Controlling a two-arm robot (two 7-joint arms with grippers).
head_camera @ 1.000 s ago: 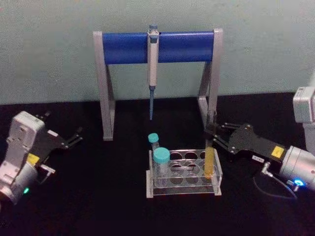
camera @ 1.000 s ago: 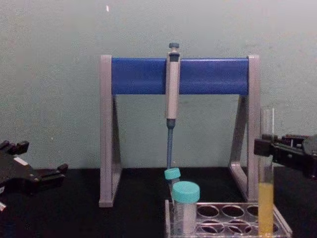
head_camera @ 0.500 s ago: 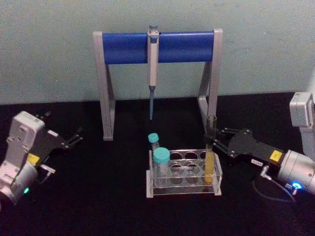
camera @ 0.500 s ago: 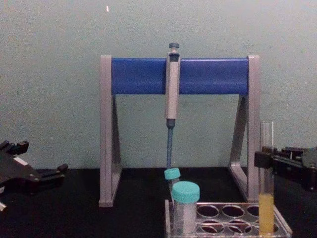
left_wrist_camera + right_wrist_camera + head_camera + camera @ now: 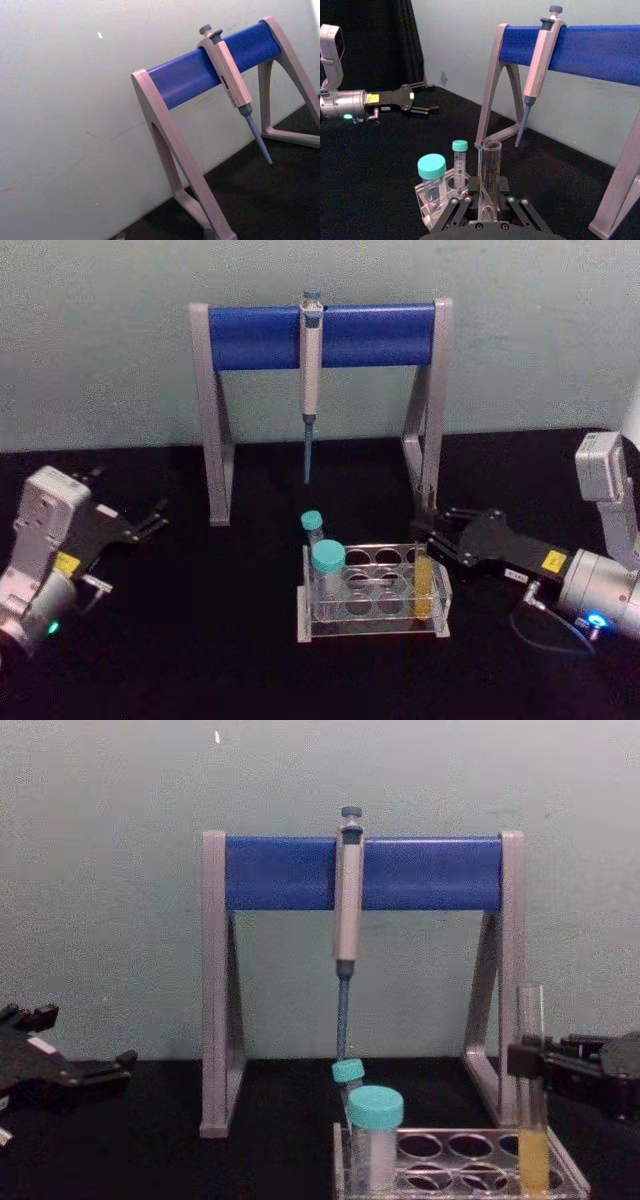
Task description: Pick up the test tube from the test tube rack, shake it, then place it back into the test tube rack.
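The test tube stands upright in a hole at the right end of the test tube rack, its yellow-orange liquid down among the holes. My right gripper is shut on its clear upper part, reaching in from the right. In the chest view the test tube rises from the rack with the right gripper across it. From the right wrist, the test tube sits between the fingers. My left gripper rests open at the far left.
A wide teal-capped tube and a thin teal-capped tube stand at the rack's left end. Behind the rack is the grey-and-blue pipette stand with a pipette hanging from it. Black tabletop lies in front.
My right gripper has come down with the test tube, and the tube has sunk deeper into the rack's right-end hole. The left arm has not moved.
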